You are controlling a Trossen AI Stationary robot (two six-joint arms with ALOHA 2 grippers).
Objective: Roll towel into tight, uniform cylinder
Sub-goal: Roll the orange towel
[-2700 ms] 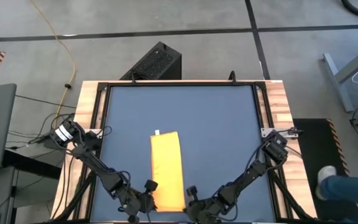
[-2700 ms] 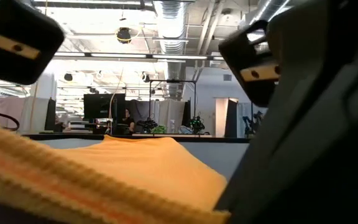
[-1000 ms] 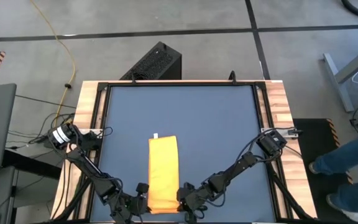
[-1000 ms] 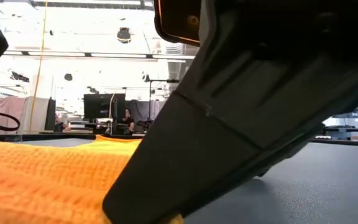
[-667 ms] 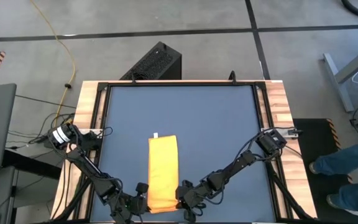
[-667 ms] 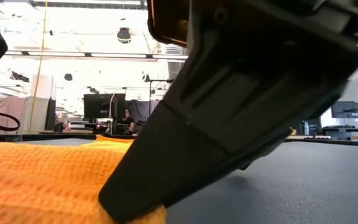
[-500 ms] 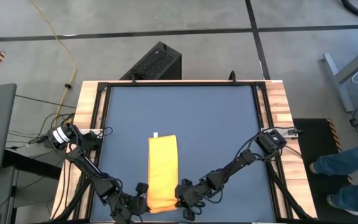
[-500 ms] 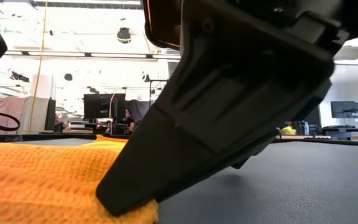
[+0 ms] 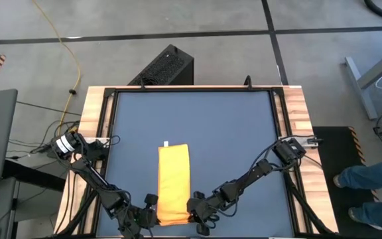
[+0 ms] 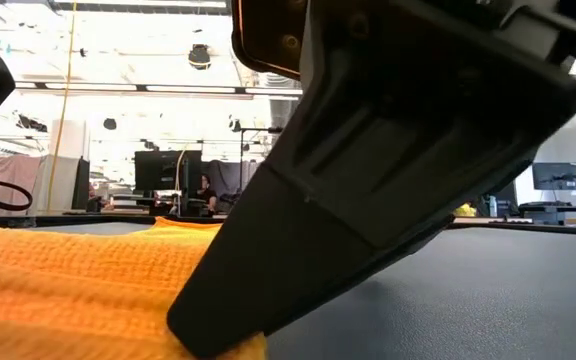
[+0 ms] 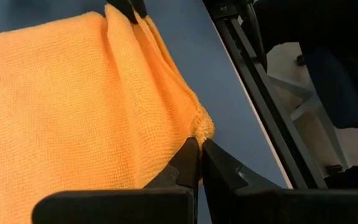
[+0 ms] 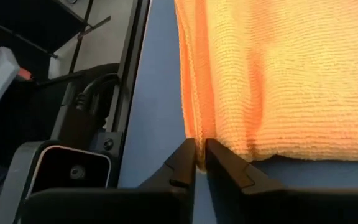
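The yellow towel (image 9: 174, 184) lies flat on the dark blue mat (image 9: 237, 133) as a long narrow folded strip. It runs from the mat's middle to the near edge, and its white tag (image 9: 166, 143) is at the far end. My left gripper (image 9: 152, 216) is shut at the towel's near left corner, my right gripper (image 9: 192, 214) at its near right corner. In the low view the right gripper (image 10: 388, 160) fills the frame beside the towel (image 10: 68, 290). Between the two grippers the cloth stands up in low ridges (image 11: 135, 68). My left gripper pinches the towel's near left corner (image 11: 201, 129) between its two fingertips, coming slantwise down from the near left. The corner lies on the mat, and the cloth beyond it is slack. My right gripper pinches the folded edge at the towel's near right corner (image 12: 196, 134) in the narrow gap between its fingertips. It comes slantwise down from the near right. Several layers show at that edge, which rests on the mat.
Black frame rails and wooden strips (image 9: 296, 113) border the mat. A black box (image 9: 164, 66) stands on the floor beyond the far edge. A person's legs (image 9: 370, 176) show on the floor to the right. The bare mat stretches far and to both sides of the towel.
My right gripper has edged slightly toward the table's left at the towel's near right corner and turned markedly. The towel has stayed flat but shifted slightly left and straightened.
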